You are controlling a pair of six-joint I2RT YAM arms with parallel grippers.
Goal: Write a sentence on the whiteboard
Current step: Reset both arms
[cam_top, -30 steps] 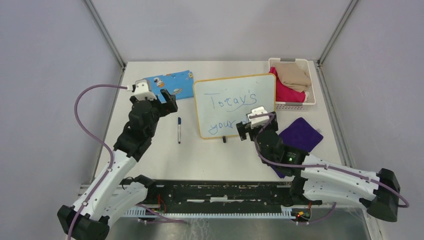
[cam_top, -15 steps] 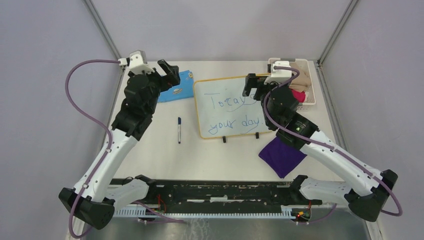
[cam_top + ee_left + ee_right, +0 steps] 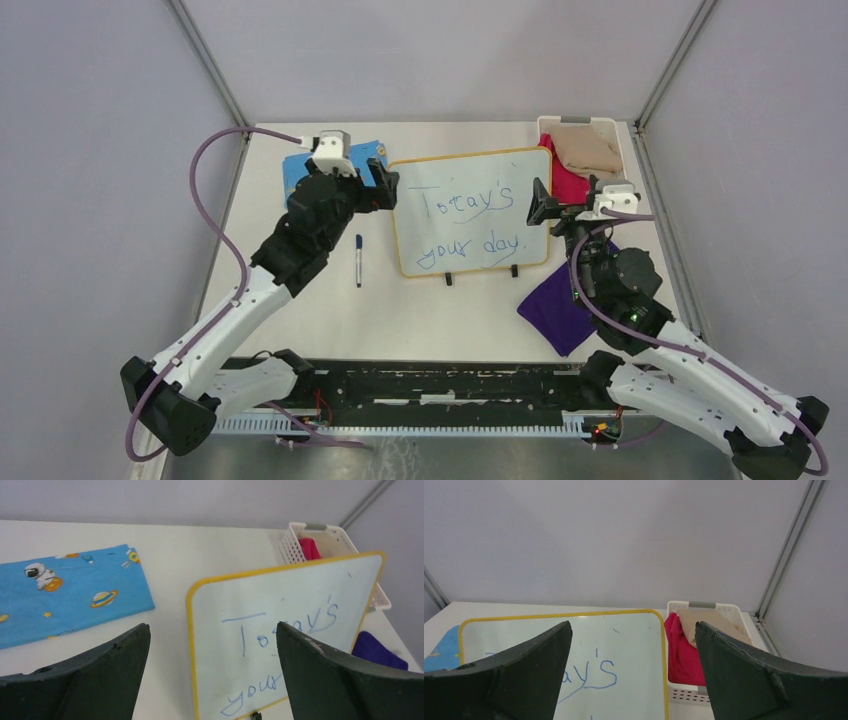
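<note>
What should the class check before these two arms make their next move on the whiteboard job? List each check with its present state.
1. Sentence finished on the whiteboard: ok; two blue lines read about "Today's your day."
2. Left fingers empty: ok; spread apart at the board's left edge, nothing between them.
3. Right fingers empty: ok; spread apart near the board's right edge.
4. Marker out of both grips: ok; it lies on the table, left of the board.
5. Marker capped: cannot tell; too small in the top view.
6. Whiteboard wholly on the table: ok.
</note>
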